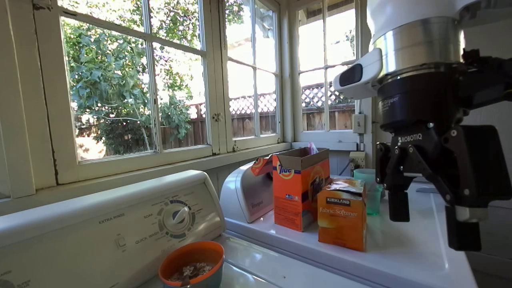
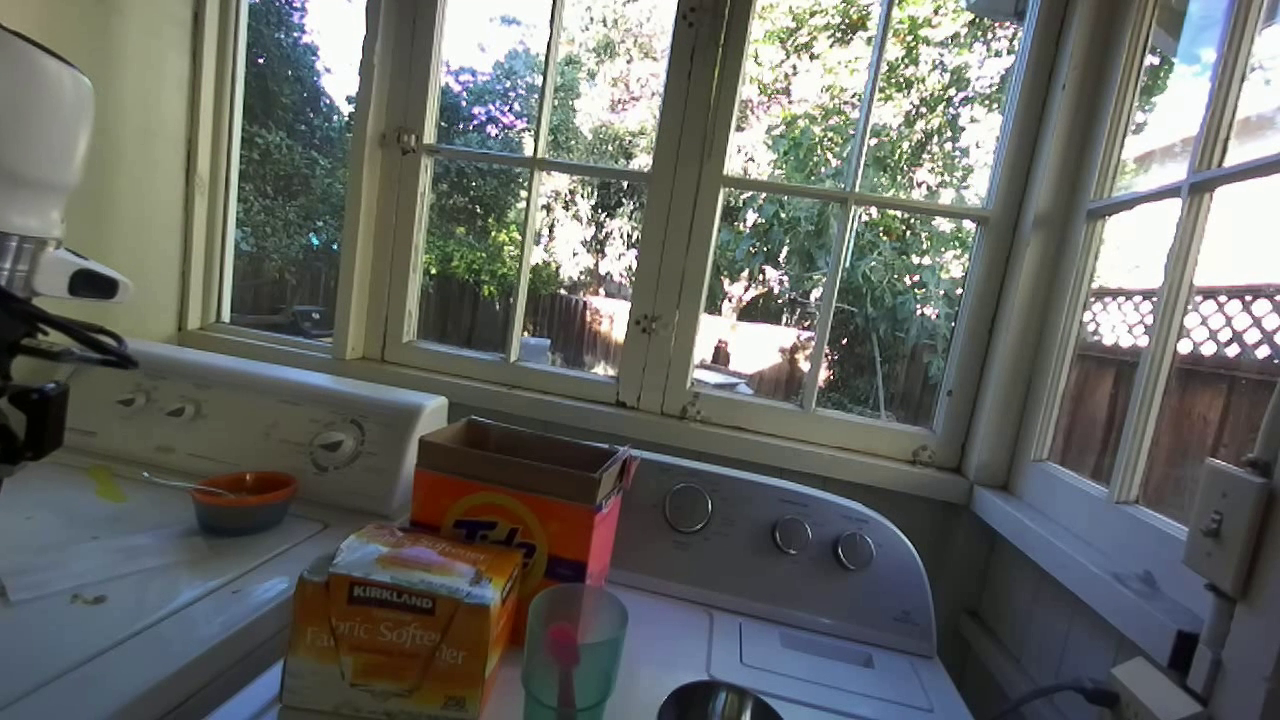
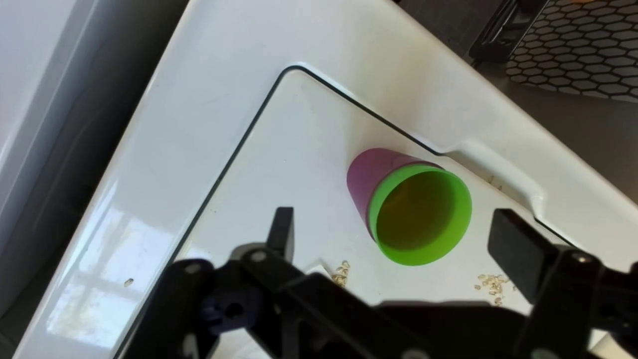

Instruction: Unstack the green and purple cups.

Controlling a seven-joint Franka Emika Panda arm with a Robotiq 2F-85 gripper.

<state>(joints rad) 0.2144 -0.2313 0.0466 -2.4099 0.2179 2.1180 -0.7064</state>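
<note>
In an exterior view the arm comes down from the top right corner with its wrist close to vertical, and the gripper below it points straight down. Its two fingers stand wide apart and have hold of nothing. The wrist view looks down past them at the green cup, which sits nested inside the purple cup, its rim standing proud of the purple one. The stacked pair stands upright on a white lid, between the fingers as that view shows it; how far below the fingertips, I cannot tell. Both cups are smooth-sided and tapering. The lid is glossy, with small heaps of dry, pale flakes near the green rim. A thin dark seam borders it and turns a rounded corner; the purple cup stands just inside, near a scooped notch. White lid shows on either side of the pair, the wider stretch to the left. Farther left, a dark gap runs along the machine's edge. Both exterior views show an orange-lined bowl, an open-topped cardboard detergent box and a smaller softener box.
</note>
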